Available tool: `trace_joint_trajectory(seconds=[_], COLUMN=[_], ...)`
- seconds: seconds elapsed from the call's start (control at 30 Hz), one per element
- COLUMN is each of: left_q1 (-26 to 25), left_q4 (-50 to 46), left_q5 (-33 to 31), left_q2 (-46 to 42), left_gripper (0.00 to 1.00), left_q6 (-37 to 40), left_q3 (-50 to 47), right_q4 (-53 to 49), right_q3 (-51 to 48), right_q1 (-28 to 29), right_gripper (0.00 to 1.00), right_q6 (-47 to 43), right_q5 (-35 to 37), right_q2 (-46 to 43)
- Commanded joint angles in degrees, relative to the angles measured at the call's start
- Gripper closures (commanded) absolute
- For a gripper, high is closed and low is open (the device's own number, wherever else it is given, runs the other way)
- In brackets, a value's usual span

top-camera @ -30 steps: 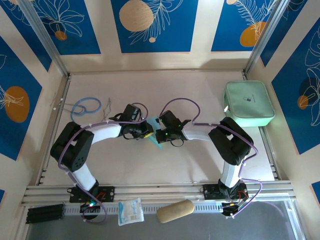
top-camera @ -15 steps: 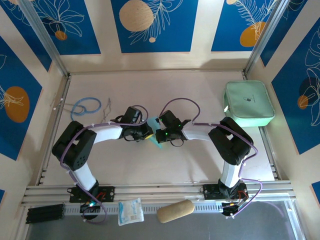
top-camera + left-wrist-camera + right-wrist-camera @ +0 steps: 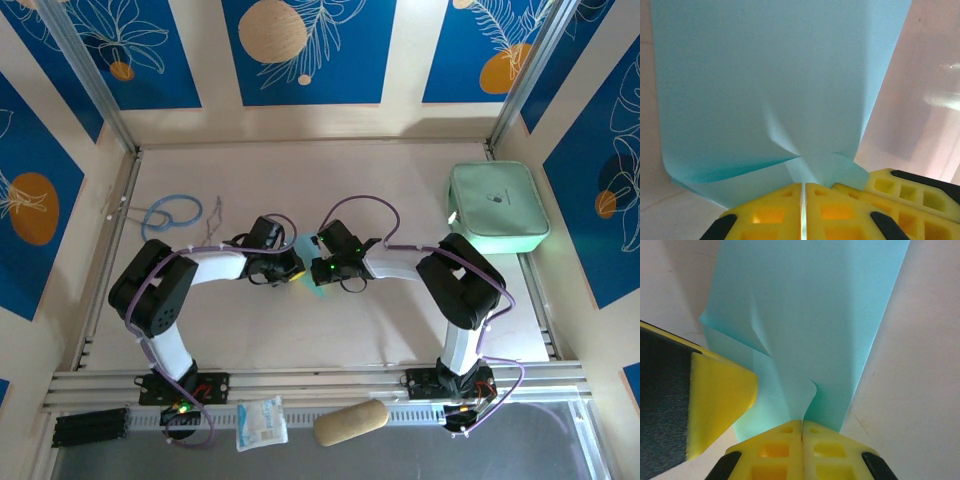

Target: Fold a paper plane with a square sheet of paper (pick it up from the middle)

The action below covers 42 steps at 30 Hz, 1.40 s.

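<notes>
The light-blue square sheet of paper (image 3: 315, 285) lies between my two grippers at the middle of the table, bent and creased. My left gripper (image 3: 297, 268) is shut on its near edge; in the left wrist view the yellow jaws (image 3: 803, 186) pinch a thin sliver of the sheet (image 3: 765, 75). My right gripper (image 3: 320, 270) faces it from the right and is shut on the sheet (image 3: 810, 305) too, its tips (image 3: 802, 422) pressed together under a curled flap. The left gripper's finger (image 3: 715, 400) sits close beside it. The paper plane is out of view.
A mint-green zip case (image 3: 497, 208) lies at the far right. A blue cable loop (image 3: 172, 212) lies at the far left. On the near rail rest a white snack packet (image 3: 262, 422) and a tan oblong pad (image 3: 351, 422).
The left arm's elbow has swung slightly right and nearer, and its jaws have closed tighter on the sheet. The right arm has stayed still.
</notes>
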Motion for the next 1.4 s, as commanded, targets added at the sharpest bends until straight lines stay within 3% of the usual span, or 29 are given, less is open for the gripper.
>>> trace_joint_trajectory(seconds=[0.0, 0.5, 0.7, 1.1, 1.37], left_q1=[-0.4, 0.3, 3.4, 7.5, 7.7], left_q4=[0.3, -2.7, -5.0, -13.9, -20.0], left_q5=[-0.7, -0.9, -2.1, -4.1, -3.8], left_q2=[1.2, -1.7, -3.4, 5.1, 11.2], left_gripper=[0.9, 0.88, 0.86, 0.83, 0.87], left_q6=[-0.5, 1.7, 4.9, 13.9, 17.6], left_q3=[-0.7, 1.3, 2.6, 13.3, 18.8], right_q4=[-2.7, -3.0, -3.5, -4.9, -5.2], right_q3=[0.4, 0.8, 2.1, 3.7, 4.1], right_q1=[-0.2, -0.4, -0.5, -0.7, -0.9], right_gripper=[1.0, 1.0, 1.0, 1.0, 1.0], right_q6=[0.8, 1.2, 0.8, 1.0, 1.2], right_q5=[-0.4, -1.5, -3.0, -3.6, -3.3], right_q2=[1.8, 1.4, -0.1, -0.2, -0.1])
